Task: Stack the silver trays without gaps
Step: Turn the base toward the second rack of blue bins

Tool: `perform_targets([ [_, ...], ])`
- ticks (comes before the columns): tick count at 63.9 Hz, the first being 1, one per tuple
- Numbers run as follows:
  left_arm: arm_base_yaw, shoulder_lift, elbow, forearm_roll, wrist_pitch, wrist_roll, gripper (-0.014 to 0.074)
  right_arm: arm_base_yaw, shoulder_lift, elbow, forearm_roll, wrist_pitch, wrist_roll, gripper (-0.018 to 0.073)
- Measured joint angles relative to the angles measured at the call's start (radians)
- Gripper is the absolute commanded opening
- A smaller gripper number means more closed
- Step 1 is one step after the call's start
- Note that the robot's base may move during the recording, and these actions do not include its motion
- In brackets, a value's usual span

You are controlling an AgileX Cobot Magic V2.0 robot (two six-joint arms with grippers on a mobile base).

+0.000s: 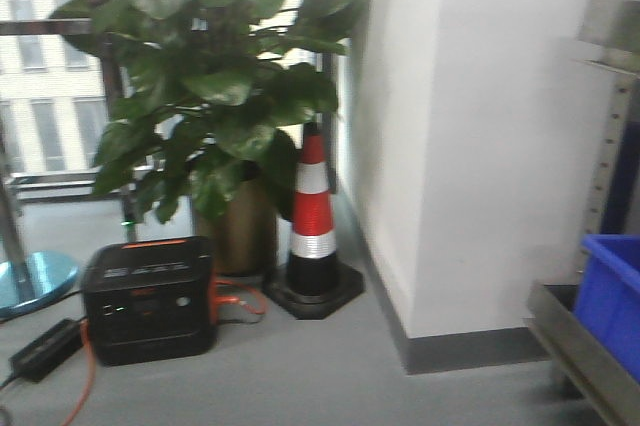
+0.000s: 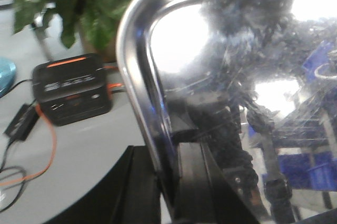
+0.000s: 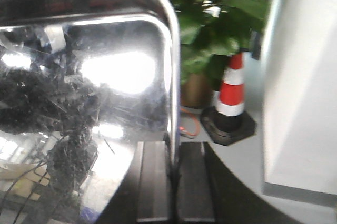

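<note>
My left end effector (image 2: 167, 174) pinches the rim of a silver tray (image 2: 226, 77), and my right end effector (image 3: 174, 179) pinches a rim too. I judge it is the same one tray, held above the floor. No stack shows, so the stacking is left. I count one blue bin (image 1: 615, 296) and one traffic cone (image 1: 312, 216).

Picture edges cut off the silver tray (image 2: 221, 50) and the blurred blue bin (image 1: 612, 296).
</note>
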Motion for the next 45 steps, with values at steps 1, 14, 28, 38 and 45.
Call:
perform_targets([
  [1,0.0,0.0,0.0,0.0,0.0,0.0,-0.0016,0.0,0.0,0.0,0.0,0.0,0.0,-0.007],
  [14,0.0,0.0,0.0,0.0,0.0,0.0,-0.0016,0.0,0.0,0.0,0.0,0.0,0.0,-0.007],
  [28,0.0,0.0,0.0,0.0,0.0,0.0,-0.0016,0.0,0.0,0.0,0.0,0.0,0.0,-0.007],
  [38,0.0,0.0,0.0,0.0,0.0,0.0,-0.0016,0.0,0.0,0.0,0.0,-0.001,0.0,-0.007],
  [45,0.0,0.0,0.0,0.0,0.0,0.0,-0.0016,0.0,0.0,0.0,0.0,-0.001,0.0,-0.007],
])
